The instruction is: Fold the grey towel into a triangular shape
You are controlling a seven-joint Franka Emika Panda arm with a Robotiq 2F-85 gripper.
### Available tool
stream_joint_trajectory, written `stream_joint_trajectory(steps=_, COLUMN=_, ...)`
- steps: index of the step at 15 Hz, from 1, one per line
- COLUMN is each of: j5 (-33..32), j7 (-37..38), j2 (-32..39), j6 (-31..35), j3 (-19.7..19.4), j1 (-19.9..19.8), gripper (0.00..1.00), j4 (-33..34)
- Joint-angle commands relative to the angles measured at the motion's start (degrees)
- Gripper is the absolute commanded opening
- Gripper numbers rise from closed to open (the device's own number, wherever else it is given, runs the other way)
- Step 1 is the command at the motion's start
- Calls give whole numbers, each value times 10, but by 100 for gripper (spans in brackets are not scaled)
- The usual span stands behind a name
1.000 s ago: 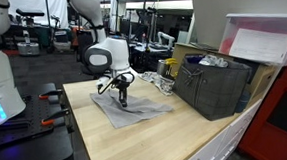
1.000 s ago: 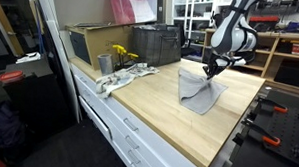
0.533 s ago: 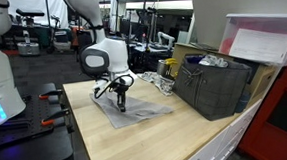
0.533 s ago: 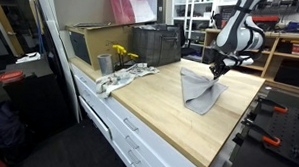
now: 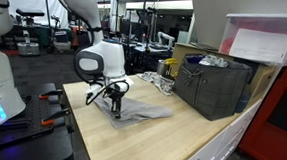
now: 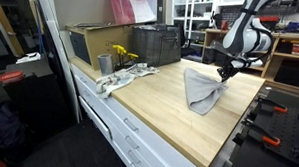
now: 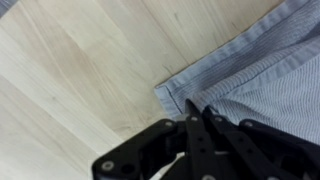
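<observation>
One corner pinched for the fold.
My gripper (image 7: 190,108) is pressed together on a thin edge of the grey towel (image 7: 262,62), which lies on the wooden table (image 5: 137,140). Risk: so small a bite may slip free, or the lower layer may drag along and skew the triangle. The cloth looks pale, finely striped, partly doubled and wrinkled.

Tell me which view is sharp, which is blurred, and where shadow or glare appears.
Wrist view: the towel weave and the table grain are fairly sharp; the end effector, close to the lens, is dark and soft. Both exterior views: small, soft, no strong glare. In an exterior view, the space beside the drawers is in shadow.
</observation>
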Motion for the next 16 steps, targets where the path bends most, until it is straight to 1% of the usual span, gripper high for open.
stream_joint_trajectory(steps=1, j5=-17, j7=-11, j2=-8, j6=8, j3=-31, j1=8, gripper=1, j4=-12)
stream_joint_trajectory(steps=3, j5=-28, j7=-5, j2=-2, j6=11, j3=-54, j1=21, gripper=1, j4=-9)
stream_joint_trajectory(steps=4, j5=-31, j7=-4, j2=-1, j6=10, j3=-59, j1=23, gripper=4, j4=-8)
stream_joint_trajectory(steps=5, j5=-31, j7=-2, j2=-1, j6=10, j3=-62, j1=24, gripper=30, j4=-7)
stream_joint_trajectory(steps=6, j5=-31, j7=-2, j2=-2, j6=10, j3=-63, j1=26, gripper=31, j4=-7)
stream_joint_trajectory(steps=9, j5=-32, j7=4, j2=-10, j6=15, j3=-77, j1=51, gripper=51, j4=-8)
stream_joint_trajectory(steps=10, j5=-33, j7=5, j2=-15, j6=18, j3=-82, j1=62, gripper=59, j4=-8)
stream_joint_trajectory(steps=12, j5=-27, j7=0, j2=-36, j6=19, j3=-65, j1=66, gripper=74, j4=-11)
stream_joint_trajectory(steps=14, j5=-20, j7=-6, j2=-55, j6=18, j3=-23, j1=57, gripper=88, j4=-6)
stream_joint_trajectory(steps=15, j5=-17, j7=-8, j2=-61, j6=16, j3=3, j1=52, gripper=96, j4=-1)
stream_joint_trajectory(steps=16, j5=-10, j7=-16, j2=-70, j6=11, j3=46, j1=34, gripper=99, j4=6)
